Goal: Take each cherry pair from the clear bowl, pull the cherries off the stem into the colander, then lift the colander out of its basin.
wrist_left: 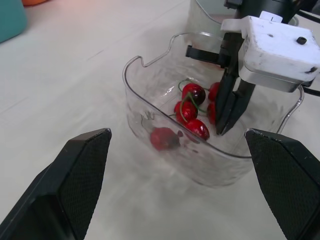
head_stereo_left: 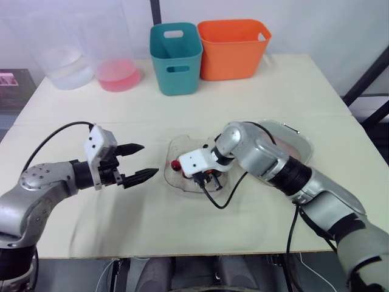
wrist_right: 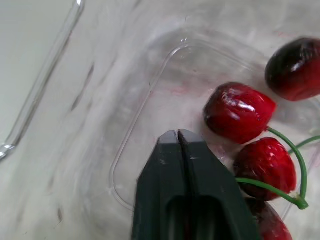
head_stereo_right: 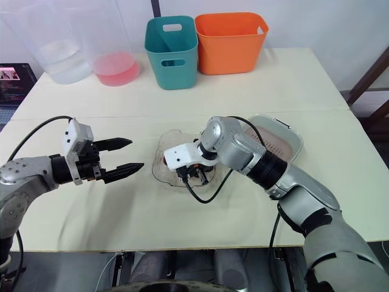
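Observation:
The clear bowl (head_stereo_left: pixel 176 182) sits mid-table and holds several red cherries (wrist_left: pixel 192 107) joined by green stems (wrist_right: pixel 270 186). My right gripper (wrist_left: pixel 222 127) reaches down inside the bowl. Its fingers are shut, with the tips just beside the cherries (wrist_right: pixel 239 112), and one stem runs out from behind one finger. To the left of the bowl my left gripper (head_stereo_left: pixel 149 159) hovers open with nothing in it, pointing at the bowl. Behind my right arm on the right stands the pinkish colander (head_stereo_right: pixel 276 145) inside its clear basin (head_stereo_left: pixel 304 146).
A teal bin (head_stereo_left: pixel 176 58) and an orange bin (head_stereo_left: pixel 234 48) stand at the back. A pink bowl (head_stereo_left: pixel 118 74) and a clear container (head_stereo_left: pixel 70 70) are at the back left. A black cable (head_stereo_left: pixel 225 198) loops from my right gripper over the front edge of the bowl.

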You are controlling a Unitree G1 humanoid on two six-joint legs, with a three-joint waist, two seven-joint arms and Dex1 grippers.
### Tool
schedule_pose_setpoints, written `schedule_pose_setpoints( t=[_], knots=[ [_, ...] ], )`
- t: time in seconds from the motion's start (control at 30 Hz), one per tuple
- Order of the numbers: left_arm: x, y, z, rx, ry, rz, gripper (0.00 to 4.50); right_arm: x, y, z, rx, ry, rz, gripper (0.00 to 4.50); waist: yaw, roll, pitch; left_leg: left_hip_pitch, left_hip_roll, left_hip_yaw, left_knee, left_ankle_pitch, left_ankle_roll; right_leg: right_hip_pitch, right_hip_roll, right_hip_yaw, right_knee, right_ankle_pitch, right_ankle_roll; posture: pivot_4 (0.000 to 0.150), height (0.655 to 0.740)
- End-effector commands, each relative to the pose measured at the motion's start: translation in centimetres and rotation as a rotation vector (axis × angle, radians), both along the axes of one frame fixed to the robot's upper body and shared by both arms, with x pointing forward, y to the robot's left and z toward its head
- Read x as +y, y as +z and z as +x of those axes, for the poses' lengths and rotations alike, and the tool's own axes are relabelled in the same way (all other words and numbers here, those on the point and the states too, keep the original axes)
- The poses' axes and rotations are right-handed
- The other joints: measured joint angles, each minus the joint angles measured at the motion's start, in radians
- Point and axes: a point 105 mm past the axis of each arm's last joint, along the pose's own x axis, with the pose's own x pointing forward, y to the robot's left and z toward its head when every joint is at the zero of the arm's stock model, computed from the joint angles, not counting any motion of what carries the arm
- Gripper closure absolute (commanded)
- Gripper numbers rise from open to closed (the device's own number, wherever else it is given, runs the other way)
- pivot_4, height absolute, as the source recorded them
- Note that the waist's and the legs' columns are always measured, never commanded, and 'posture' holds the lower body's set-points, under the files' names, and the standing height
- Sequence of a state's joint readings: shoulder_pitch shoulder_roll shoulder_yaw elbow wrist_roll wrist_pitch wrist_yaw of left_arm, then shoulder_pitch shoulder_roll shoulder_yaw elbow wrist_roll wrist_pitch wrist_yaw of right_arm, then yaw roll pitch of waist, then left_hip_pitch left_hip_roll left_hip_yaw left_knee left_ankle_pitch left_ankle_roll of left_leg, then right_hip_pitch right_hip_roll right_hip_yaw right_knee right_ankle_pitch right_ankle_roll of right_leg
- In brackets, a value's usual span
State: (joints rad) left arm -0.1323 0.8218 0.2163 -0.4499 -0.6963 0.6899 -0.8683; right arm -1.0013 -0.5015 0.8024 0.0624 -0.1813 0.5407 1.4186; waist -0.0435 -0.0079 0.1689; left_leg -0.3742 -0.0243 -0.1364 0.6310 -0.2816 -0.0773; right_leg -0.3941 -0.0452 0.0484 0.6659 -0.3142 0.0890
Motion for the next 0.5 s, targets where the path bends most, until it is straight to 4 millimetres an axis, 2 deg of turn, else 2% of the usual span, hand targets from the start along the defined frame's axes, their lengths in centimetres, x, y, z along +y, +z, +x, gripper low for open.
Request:
schedule_pose_setpoints(
  t=[0.03,0.17,0.27,0.3,0.5],
  knots=[
    [0.0,0.8,0.1,-0.043,-0.001,-0.001,0.00,0.7,1.6,-0.5,-0.016,0.026,0.056,4.47,0.000,0.000,0.000,0.000,0.000,0.000,0.000,0.000,0.000,0.000,0.000,0.000,0.000,0.000,0.000,0.150,0.7400],
    [0.0,0.8,0.1,-0.043,0.000,-0.003,0.00,1.1,3.4,-0.7,-0.019,0.008,0.126,4.47,-0.001,0.000,0.000,0.000,0.000,0.000,0.000,0.000,0.000,0.000,0.000,0.000,0.000,0.000,0.000,0.150,0.7400],
    [0.0,0.8,0.1,-0.043,-0.002,-0.004,0.00,0.7,4.5,-0.6,-0.046,-0.015,0.148,3.66,0.000,0.000,0.000,0.000,0.000,0.000,0.000,0.000,0.000,0.000,0.000,0.000,0.000,0.000,0.000,0.150,0.7400],
    [0.0,0.8,0.2,-0.043,-0.003,-0.004,0.00,0.5,4.8,-0.5,-0.050,-0.023,0.151,3.06,0.000,0.000,0.000,0.000,0.000,0.000,0.000,0.000,0.000,0.000,0.000,0.000,0.000,0.000,0.000,0.150,0.7400],
    [0.0,0.9,0.3,-0.045,-0.017,0.009,0.00,-0.5,6.1,0.1,-0.078,-0.166,0.164,0.12,0.000,0.000,0.000,0.000,0.000,0.000,0.000,0.000,0.000,0.000,0.000,0.000,0.000,0.000,0.000,0.150,0.7400]
  ],
)
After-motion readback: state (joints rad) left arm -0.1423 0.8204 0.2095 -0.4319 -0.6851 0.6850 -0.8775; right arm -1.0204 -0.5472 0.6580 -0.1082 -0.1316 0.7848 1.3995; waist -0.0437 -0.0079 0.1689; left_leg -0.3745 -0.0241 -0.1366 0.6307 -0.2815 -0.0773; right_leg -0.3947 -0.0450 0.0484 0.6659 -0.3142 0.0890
